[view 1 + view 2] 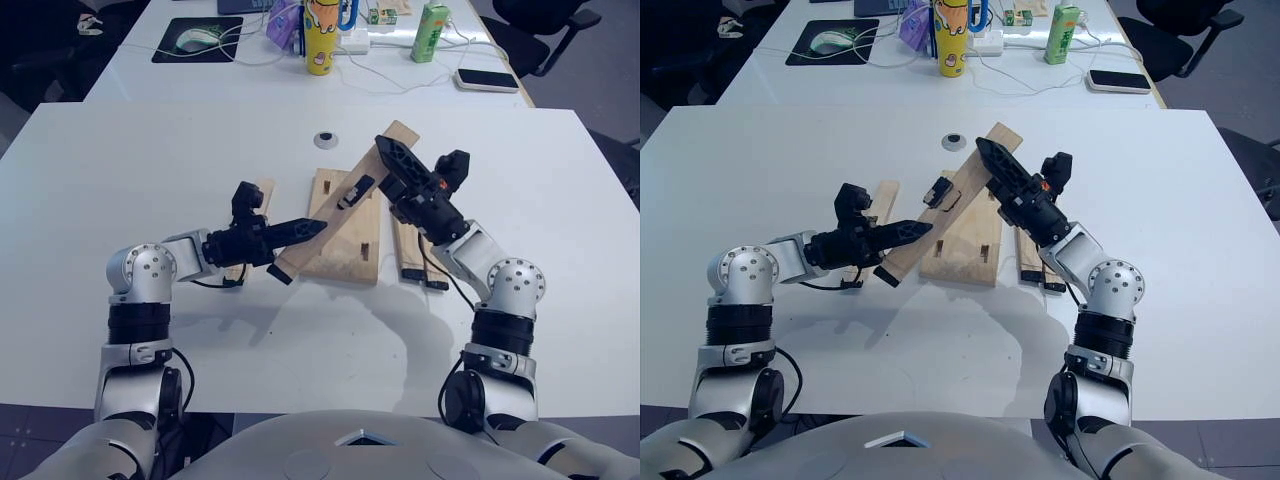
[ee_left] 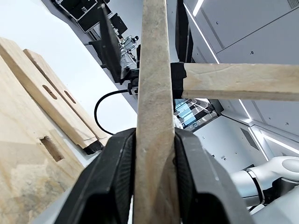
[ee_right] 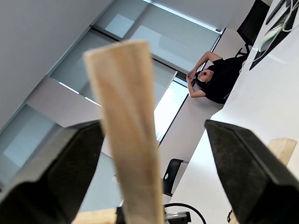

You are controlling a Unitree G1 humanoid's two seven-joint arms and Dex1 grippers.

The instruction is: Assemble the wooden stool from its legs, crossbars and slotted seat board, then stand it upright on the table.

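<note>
One raised leg (image 1: pixel 320 224) slants across the seat board (image 1: pixel 345 252), a disc (image 1: pixel 325 140) beyond.

Wood piece (image 1: pixel 404 252) prob. half-hidden

There is one seat board (image 1: pixel 345 250) and four planks: one raised plank (image 1: pixel 296 256) across the board, one left plank (image 1: pixel 266 187) at its 9 o'clock, and two right planks (image 1: pixel 404 250) side by side at its 3 o'clock. One black-capped bar (image 2: pixel 243 81) meets the raised plank, and one disc (image 1: pixel 325 140) lies at the board's 12 o'clock. Farther toward 12 o'clock are one cup (image 1: pixel 320 45), one carton (image 1: pixel 430 32), one mouse (image 1: pixel 200 38) on one mat (image 1: pixel 170 50), and one phone (image 1: pixel 486 78).
</note>
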